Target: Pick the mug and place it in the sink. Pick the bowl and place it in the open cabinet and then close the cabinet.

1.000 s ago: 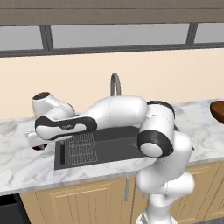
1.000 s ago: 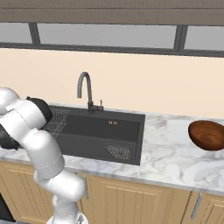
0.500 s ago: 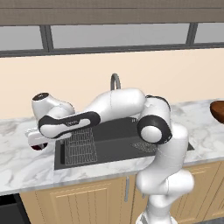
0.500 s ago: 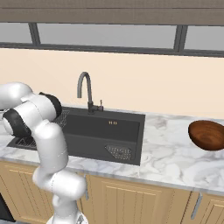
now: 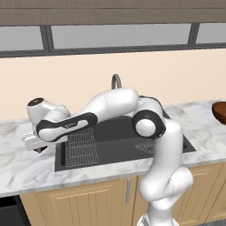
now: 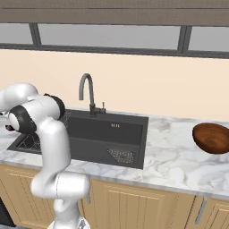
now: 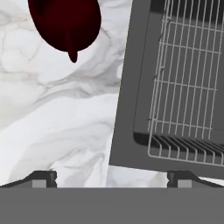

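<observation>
**Mug Approach: Risks at the Pick-Up Stage**

While the mug sits at the upper left of the hand view, partly cut by the top edge, it rests on the marble counter, apart from the sink rim that runs down the middle of that frame. In the left base view a sliver of dark red shows at the left, under the hand.

The gripper stands fully open and holds nothing; its two tips show at the bottom of the hand view, one over the marble, one at the sink's edge.

Probable faults from this position:

- Misalignment. The mug lies off the line between the tips. A descent without re-centring would likely close on air, or strike the rim and tip the mug.
- Handle contact. The small dark projection at the mug's lower edge may be the handle; a finger landing on it could rotate the mug out of the jaws.
- Sink edge collision. The right-hand tip hangs at the basin edge; a low sideways move could clip it.

The bowl stands on the counter at the right of the right base view, well apart from the sink.
</observation>
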